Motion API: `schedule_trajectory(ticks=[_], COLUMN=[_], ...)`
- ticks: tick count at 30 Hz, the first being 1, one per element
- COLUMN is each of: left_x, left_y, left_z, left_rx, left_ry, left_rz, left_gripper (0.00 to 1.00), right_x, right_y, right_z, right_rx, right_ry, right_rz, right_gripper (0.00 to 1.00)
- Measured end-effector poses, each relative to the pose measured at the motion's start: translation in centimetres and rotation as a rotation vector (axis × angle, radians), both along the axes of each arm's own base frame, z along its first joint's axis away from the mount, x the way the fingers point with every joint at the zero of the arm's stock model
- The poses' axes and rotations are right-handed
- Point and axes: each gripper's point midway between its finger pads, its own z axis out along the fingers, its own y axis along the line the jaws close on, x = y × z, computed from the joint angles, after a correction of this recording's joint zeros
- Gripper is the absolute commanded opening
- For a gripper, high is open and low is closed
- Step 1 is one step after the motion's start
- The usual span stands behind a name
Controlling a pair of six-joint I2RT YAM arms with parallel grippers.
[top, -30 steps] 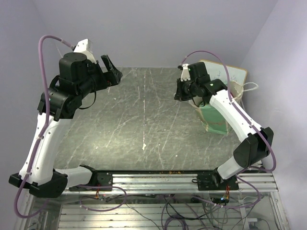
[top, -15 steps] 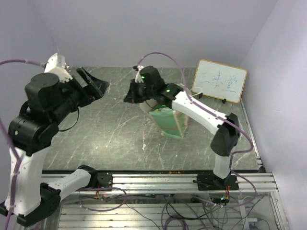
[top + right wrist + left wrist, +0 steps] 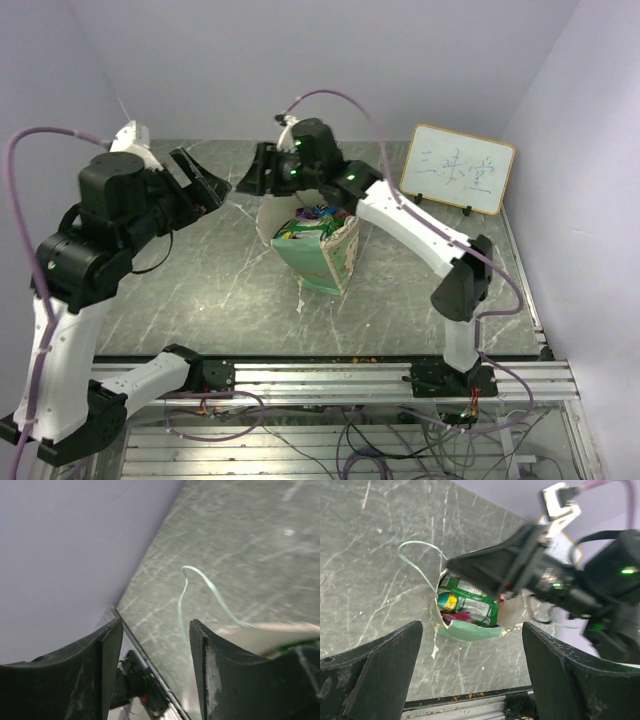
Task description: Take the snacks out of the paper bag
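Observation:
The mint-green paper bag (image 3: 318, 262) stands mid-table with its mouth open upward. Glossy snacks (image 3: 305, 221) in green, yellow and pink fill its top. My right gripper (image 3: 256, 170) hovers just behind the bag's far-left rim, open, nothing between its fingers. In the right wrist view the bag's thin string handle (image 3: 200, 584) loops over the table beyond the right gripper (image 3: 155, 672). My left gripper (image 3: 207, 180) hangs open up and to the left of the bag. The left wrist view looks down between the wide jaws of the left gripper (image 3: 470, 680) at the paper bag (image 3: 465, 631) and snacks (image 3: 469, 602).
A white framed whiteboard (image 3: 458, 168) leans at the back right. A small white scrap (image 3: 300, 304) lies in front of the bag. The metal rail (image 3: 330, 375) with the arm bases runs along the near edge.
The right arm carried the bag from beside the whiteboard to the table's middle, then its jaws opened and let go. The left gripper shifted slightly, staying open.

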Motion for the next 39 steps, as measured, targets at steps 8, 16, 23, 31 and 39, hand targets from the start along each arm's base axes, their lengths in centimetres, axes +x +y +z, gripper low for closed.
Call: schedule_trajectory(ticks=[8,16,23,31,39], left_x=[3.8,6.7,8.1,11.7,13.7], left_y=[-2.7,-3.4,-1.5,-1.3,-1.4], left_z=[-6.7,-13.5,-16.5,-19.6,-23.1], left_rx=[0.051,0.02,-0.06,-0.091,-0.113], left_ry=[0.189,0.37,0.434,0.497,0.586], left_rz=[-0.043,-0.052,0.006,0.0,-0.017], left_gripper=[0.91,0.84,0.78,0.7,0.56], right_x=[4.3,-0.3,-3.0,-4.6,-5.4], right_y=[-14.3,-22.1,-25.8,-26.1,-24.2], right_z=[1.7,4.9,1.8,0.3,-1.6], right_rx=[-0.142,-0.278,-0.364,-0.351,-0.261], right_ry=[-0.029,-0.105,-0.007,0.083,0.185], right_rz=[-0.215,-0.357,-0.44,-0.448,-0.414], right_gripper=[0.68,0.75,0.7,0.62,0.46])
